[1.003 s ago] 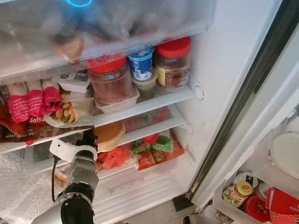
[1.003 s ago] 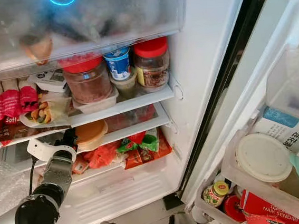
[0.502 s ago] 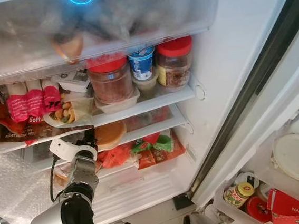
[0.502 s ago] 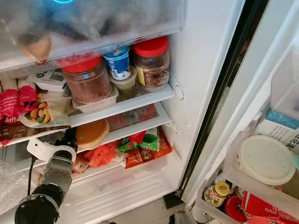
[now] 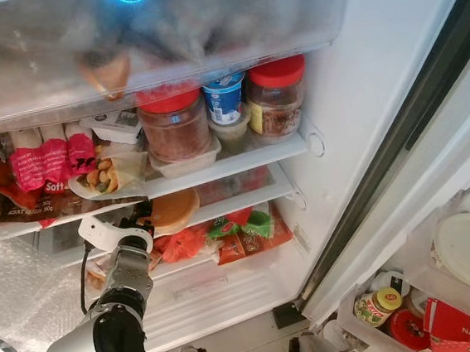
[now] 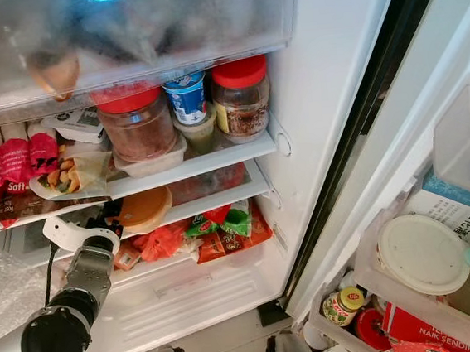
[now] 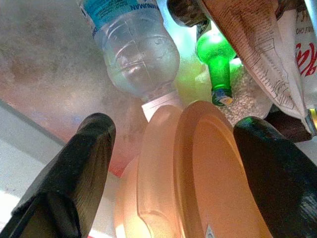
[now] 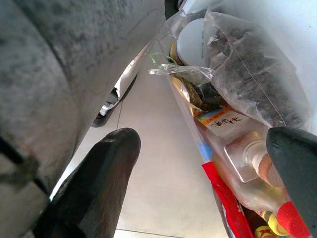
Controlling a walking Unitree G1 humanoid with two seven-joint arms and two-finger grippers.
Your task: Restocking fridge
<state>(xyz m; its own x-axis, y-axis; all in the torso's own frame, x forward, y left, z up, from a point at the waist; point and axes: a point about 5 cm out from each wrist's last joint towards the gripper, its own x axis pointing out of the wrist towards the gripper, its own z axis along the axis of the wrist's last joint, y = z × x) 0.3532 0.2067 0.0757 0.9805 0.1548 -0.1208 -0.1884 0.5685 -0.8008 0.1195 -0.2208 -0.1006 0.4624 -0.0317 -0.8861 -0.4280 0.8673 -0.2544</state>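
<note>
We see an orange tub, two red-lidded brown jars, a blue-and-white cup, pink packets, a green bottle and black fingers

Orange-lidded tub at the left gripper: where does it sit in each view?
Left eye view: orange-lidded tub on the middle shelf, under the red-lidded jar.
Right eye view: same shelf.
Left wrist view: between the open fingers.
Right wrist view: not in it.
Shared landmark: left gripper.
</note>
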